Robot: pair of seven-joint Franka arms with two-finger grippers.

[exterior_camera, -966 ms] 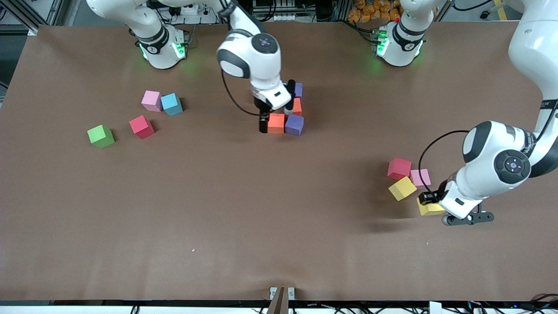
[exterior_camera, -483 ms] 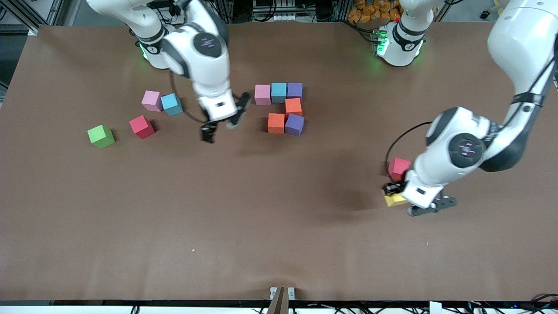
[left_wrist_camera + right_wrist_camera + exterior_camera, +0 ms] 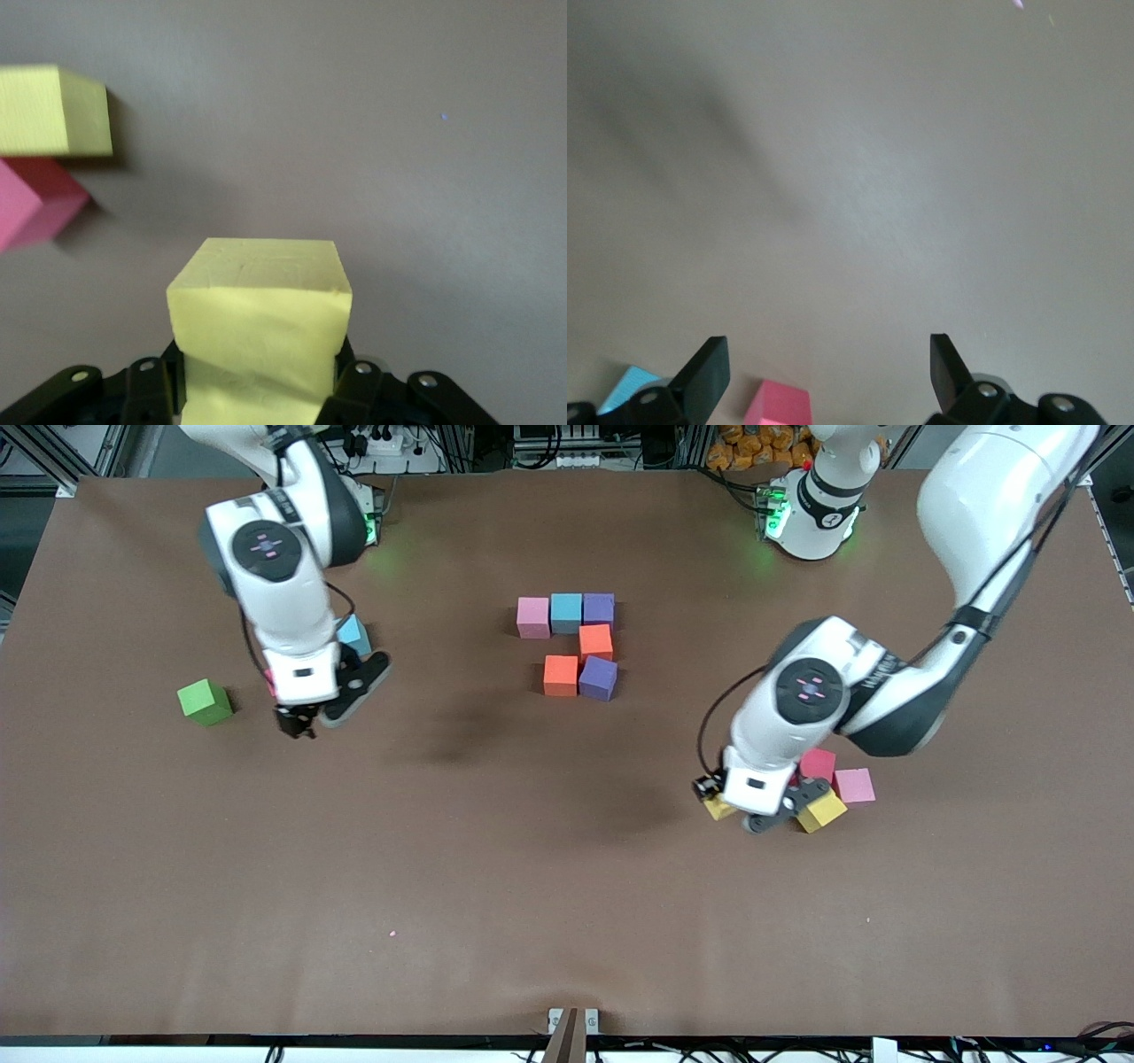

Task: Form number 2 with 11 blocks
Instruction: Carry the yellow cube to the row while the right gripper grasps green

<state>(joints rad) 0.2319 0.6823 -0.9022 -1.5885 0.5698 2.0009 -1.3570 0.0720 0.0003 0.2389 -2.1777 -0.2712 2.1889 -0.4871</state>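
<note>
Yellow foam is in hand: the left gripper (image 3: pixel 719 802) is clamped on a yellow cube (image 3: pixel 259 328), carried in the air over bare table (image 3: pixel 567 886) beside the loose red (image 3: pixel 818 763), pink (image 3: pixel 855 786) and second yellow (image 3: pixel 824 811) cubes at the left arm's end. The number 2 (image 3: pixel 576 646) stands part-built at mid-table with six cubes placed — a top row of pink, blue and purple, an orange one under the purple, then an orange-and-purple pair; judged by the count, eight remain unplaced. The right gripper (image 3: pixel 301 713) hangs with jaws wide and nothing in them, high over the loose cubes at the right arm's end, a green cube (image 3: pixel 205 701) nearby. To do this step well, the yellow cube should travel level, come down square and flush against its neighbour in the figure, and be released without nudging the set cubes. No brand, label or legible writing shows on cubes, table or grippers.
</note>
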